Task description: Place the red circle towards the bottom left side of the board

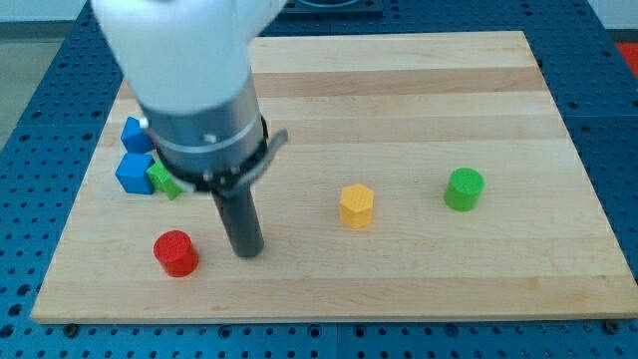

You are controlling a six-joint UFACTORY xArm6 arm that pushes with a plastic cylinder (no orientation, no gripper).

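Observation:
The red circle point(176, 252) lies on the wooden board point(399, 100) near the view's bottom left. My tip point(247, 251) rests on the board just to the right of the red circle, a small gap apart. The arm's white and grey body point(189, 80) fills the view's upper left and hides part of the board behind it.
Two blue blocks point(134, 170) point(136, 134) and a green block point(162, 179) cluster by the board's left edge, partly hidden by the arm. A yellow hexagon point(356, 205) sits at the middle and a green circle point(464, 189) to its right.

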